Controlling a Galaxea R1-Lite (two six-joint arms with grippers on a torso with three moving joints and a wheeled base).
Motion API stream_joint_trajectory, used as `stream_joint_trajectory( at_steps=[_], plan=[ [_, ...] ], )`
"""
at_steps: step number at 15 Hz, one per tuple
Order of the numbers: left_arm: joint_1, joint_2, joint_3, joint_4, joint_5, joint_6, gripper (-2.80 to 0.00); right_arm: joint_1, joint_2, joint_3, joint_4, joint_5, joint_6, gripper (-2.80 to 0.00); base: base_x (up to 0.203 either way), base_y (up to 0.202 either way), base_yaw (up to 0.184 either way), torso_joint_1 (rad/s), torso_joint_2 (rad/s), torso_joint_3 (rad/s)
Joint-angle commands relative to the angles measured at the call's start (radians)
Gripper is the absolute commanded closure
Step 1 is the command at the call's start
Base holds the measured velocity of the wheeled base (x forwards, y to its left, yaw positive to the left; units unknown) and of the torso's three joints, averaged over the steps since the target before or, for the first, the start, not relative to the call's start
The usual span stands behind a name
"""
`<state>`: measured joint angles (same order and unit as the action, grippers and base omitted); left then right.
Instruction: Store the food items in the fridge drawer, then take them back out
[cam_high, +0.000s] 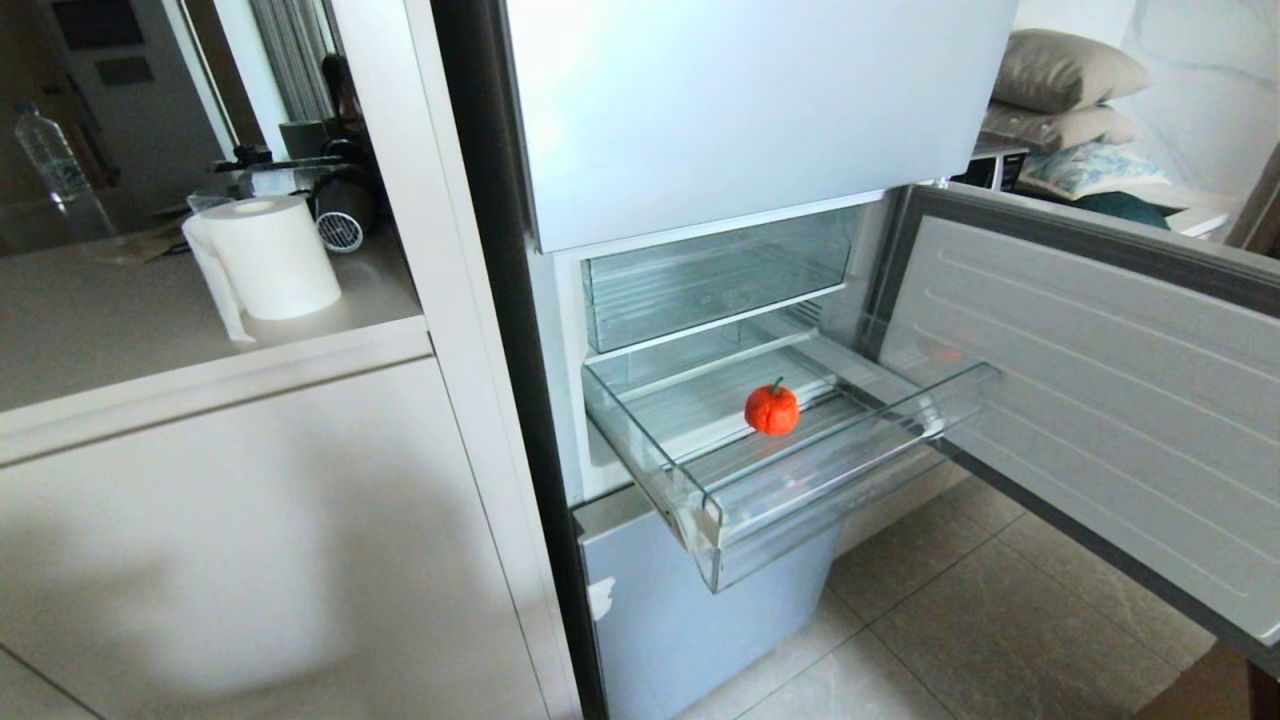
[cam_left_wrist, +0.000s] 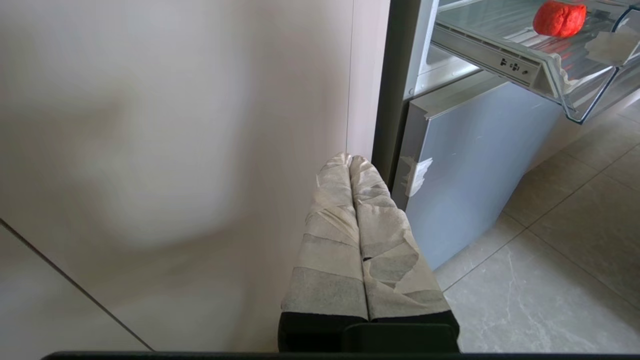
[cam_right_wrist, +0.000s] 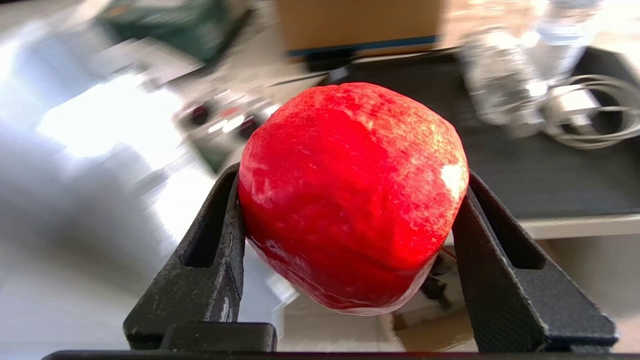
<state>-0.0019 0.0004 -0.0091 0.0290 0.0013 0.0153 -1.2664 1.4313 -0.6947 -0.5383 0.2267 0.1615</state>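
red fruit clamped in right claw, no readable labels

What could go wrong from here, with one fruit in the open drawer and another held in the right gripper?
1. The right gripper pinches the smooth red fruit only at its sides, so it might slip during a fast swing.
2. The fridge drawer juts well out; the thick front lip could catch the arm.
3. The orange-red fruit sits mid-drawer, so a careless drop may knock it rolling.
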Motion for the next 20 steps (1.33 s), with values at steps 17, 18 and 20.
stream_joint_trajectory(
  at_steps=[17, 18, 20],
  plan=[
    [0.000, 0.000, 0.000, 0.000, 0.000, 0.000, 0.00, -0.019, 0.942, -0.553, -0.181, 0.238, 0.025, 0.00, 0.000, 0.000, 0.000, 0.000, 0.00, 0.000],
    [0.000, 0.000, 0.000, 0.000, 0.000, 0.000, 0.00, -0.018, 0.943, -0.553, -0.181, 0.238, 0.024, -2.80, 0.000, 0.000, 0.000, 0.000, 0.00, 0.000],
    [0.000, 0.000, 0.000, 0.000, 0.000, 0.000, 0.00, -0.018, 0.937, -0.554, -0.181, 0.238, 0.031, -2.80, 0.000, 0.000, 0.000, 0.000, 0.00, 0.000]
  ],
)
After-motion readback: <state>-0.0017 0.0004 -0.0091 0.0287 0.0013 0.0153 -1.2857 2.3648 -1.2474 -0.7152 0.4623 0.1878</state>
